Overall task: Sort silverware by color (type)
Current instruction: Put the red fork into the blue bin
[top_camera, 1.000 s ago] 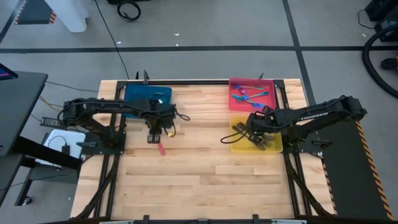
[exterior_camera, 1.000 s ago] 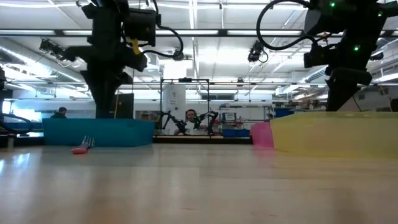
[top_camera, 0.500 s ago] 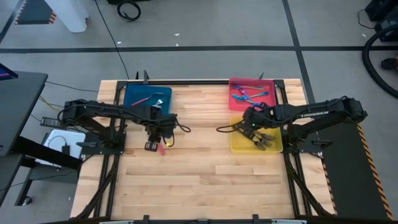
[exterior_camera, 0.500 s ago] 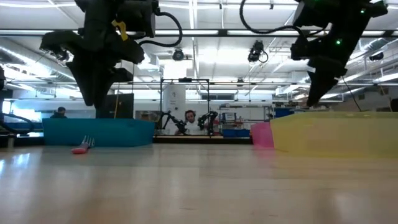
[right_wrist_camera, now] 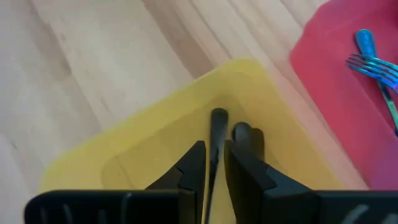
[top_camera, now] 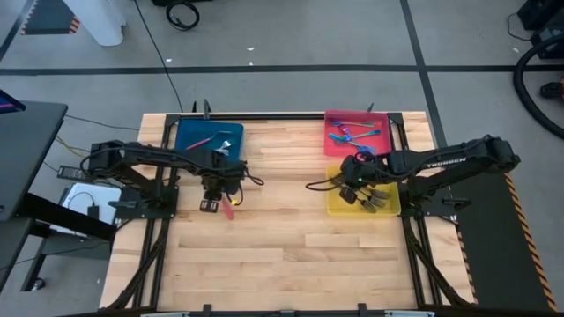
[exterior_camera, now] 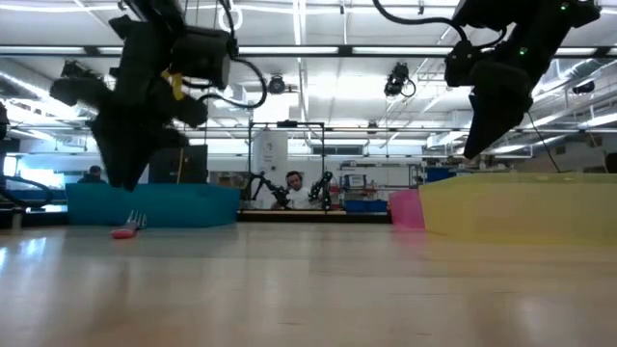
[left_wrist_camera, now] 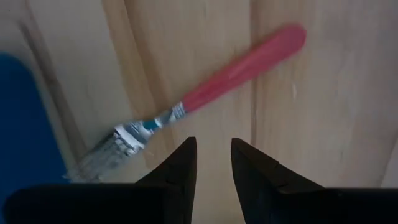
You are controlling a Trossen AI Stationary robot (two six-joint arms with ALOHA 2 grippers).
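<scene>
A red-handled fork (left_wrist_camera: 236, 71) lies flat on the wood, also in the high view (top_camera: 228, 210) and the low view (exterior_camera: 125, 230). My left gripper (left_wrist_camera: 211, 162) (top_camera: 211, 204) hangs open just above it, near the fork's neck, touching nothing. My right gripper (right_wrist_camera: 214, 158) (top_camera: 337, 185) is part open and empty over the left end of the yellow tray (top_camera: 339, 208). Dark forks (top_camera: 374, 201) lie in that tray. Blue forks (top_camera: 352, 135) lie in the pink tray (top_camera: 330, 117). The thin handle of a dark grey fork shows between the two fingers, which hold nothing. The handle lies below the fingers and shows past their ends. The fork lies in the yellow tray; its other end is hidden behind the gripper.
A blue tray (top_camera: 185, 132) at the far left holds a red-handled fork (top_camera: 203, 141). The pink and yellow trays stand one behind the other on the right. Bare wood spreads across the middle and near side (top_camera: 282, 246). People show in the room beyond the table.
My left gripper has moved toward the near edge and come down close over the red-handled fork. My right gripper has swung toward the table's left over the yellow tray's left end and tipped, with nothing in it.
</scene>
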